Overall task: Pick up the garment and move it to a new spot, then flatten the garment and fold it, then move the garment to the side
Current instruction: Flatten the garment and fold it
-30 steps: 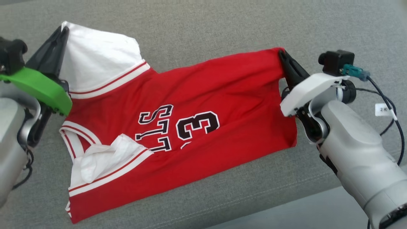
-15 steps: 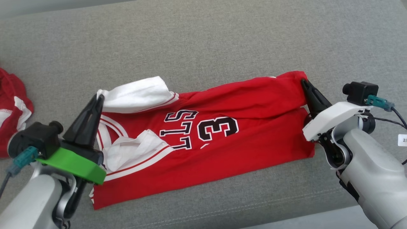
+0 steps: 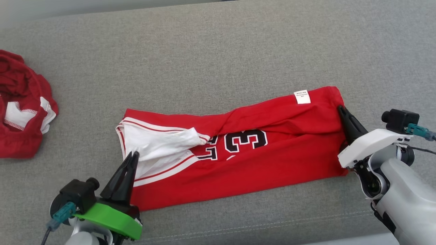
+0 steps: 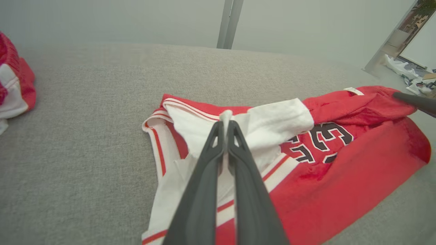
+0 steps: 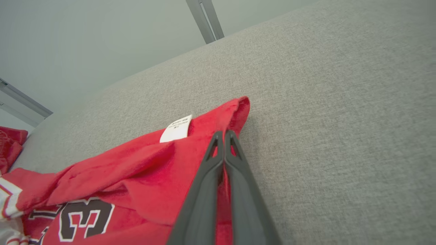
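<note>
Jersey [image 3: 259, 163]: lies folded lengthwise on the grey cushion [image 3: 218, 51], number showing. Left gripper [image 3: 133, 156]: fingers together, clamped on white fabric at the jersey's left end. Right gripper [image 3: 341, 109]: fingers together, clamped on the red edge at its right end. A second red garment [image 3: 20, 112] lies well apart, far left.

The left gripper [image 3: 133, 154] is fitted with long dark fingers [image 3: 121, 180] and a green plate [image 3: 109, 221] behind them; the right gripper [image 3: 340, 109] is given a white plate [image 3: 369, 146]. Beside each plate a black camera [image 3: 399, 119] with a teal plug [image 3: 418, 130] is mounted, with a grey forearm [image 3: 405, 194] behind.
</note>
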Motion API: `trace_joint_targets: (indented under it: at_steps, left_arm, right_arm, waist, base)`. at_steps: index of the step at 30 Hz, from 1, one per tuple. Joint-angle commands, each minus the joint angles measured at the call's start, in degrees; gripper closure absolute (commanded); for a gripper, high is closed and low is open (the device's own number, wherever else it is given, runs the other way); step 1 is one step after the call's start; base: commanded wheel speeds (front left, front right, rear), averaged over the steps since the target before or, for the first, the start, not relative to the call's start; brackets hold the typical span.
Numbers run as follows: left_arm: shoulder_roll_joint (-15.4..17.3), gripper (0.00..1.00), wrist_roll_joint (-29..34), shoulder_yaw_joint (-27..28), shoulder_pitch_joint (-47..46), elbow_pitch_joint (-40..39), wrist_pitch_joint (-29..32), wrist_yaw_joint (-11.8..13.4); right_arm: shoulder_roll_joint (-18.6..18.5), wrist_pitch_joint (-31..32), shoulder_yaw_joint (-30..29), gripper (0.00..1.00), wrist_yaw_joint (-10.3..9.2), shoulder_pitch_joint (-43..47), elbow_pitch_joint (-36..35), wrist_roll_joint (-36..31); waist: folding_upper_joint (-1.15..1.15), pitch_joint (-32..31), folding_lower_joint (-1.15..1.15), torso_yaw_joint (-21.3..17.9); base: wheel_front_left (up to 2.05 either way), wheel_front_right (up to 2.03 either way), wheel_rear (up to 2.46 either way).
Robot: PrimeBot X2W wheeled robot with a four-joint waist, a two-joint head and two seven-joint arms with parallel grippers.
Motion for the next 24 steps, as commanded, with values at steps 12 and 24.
trace_joint_targets:
  at_steps: [12,24]
  left_arm:
    - [-8.2,1.00,5.7,7.3,6.9,3.8,-0.2,-3.6]
    - [-11.8,0.65,9.3,9.3,6.2,10.7,-0.2,-4.3]
  right_arm:
    - [-0.7,-0.2,-3.1,1.00,-0.02,3.6,0.1,1.1]
    - [-0.2,-0.2,-2.8,0.69,-0.02,6.1,0.5,2.0]
  waist:
    - [0.00,-1.4,0.00,1.6]
    - [0.00,-2.5,0.00,2.0]
  base:
    - [0.00,0.00,0.00]
    - [0.00,0.00,0.00]
